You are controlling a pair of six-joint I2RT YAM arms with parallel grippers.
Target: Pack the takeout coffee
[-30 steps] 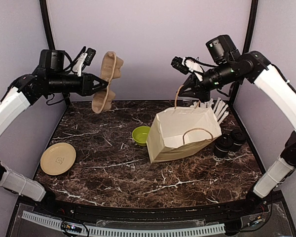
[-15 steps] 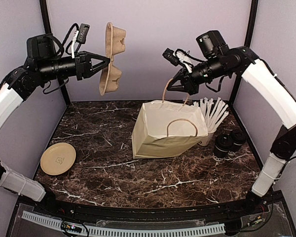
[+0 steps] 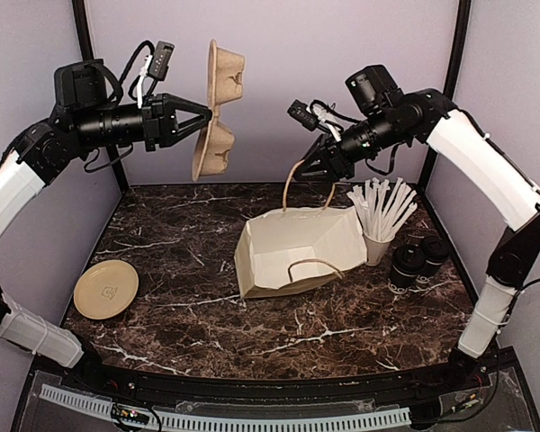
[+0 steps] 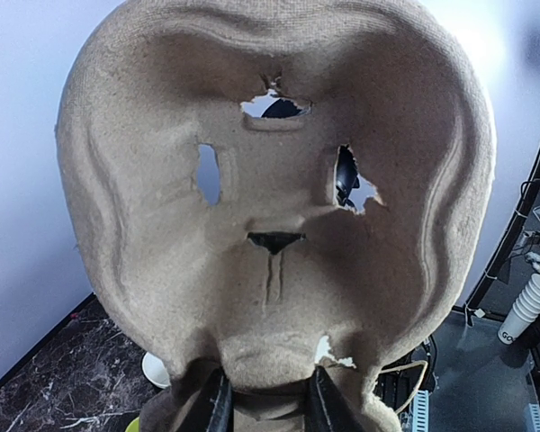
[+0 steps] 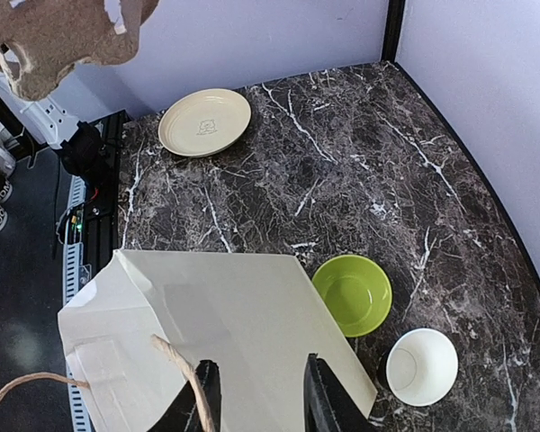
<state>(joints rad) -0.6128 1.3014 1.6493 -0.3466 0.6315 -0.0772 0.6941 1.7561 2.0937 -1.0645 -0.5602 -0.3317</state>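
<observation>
Two lidded black coffee cups (image 3: pixel 419 259) stand at the table's right edge. In the right wrist view, an open cup (image 5: pixel 421 365) with a white inside and a dark side stands by the green bowl. High at the back left, my left gripper (image 3: pixel 196 129) (image 4: pixel 265 396) is shut on the middle of a brown pulp cup carrier (image 3: pixel 220 110) (image 4: pixel 270 180), held on edge. A cream paper bag (image 3: pixel 297 254) (image 5: pixel 225 333) lies tilted on the table. Above it, my right gripper (image 3: pixel 318 167) (image 5: pixel 256 389) is open, with the rope handle (image 5: pixel 175 360) outside its left finger.
A white cup of straws (image 3: pixel 380 216) stands between the bag and the lidded cups. A tan plate (image 3: pixel 105 288) (image 5: pixel 204 121) lies at the left. The lime-green bowl (image 5: pixel 352 293) sits behind the bag, hidden in the top view. Walls enclose the back and sides.
My right gripper has opened off the bag's handle, and the bag has sunk and slid left. My left gripper has carried the cup carrier higher and to the right.
</observation>
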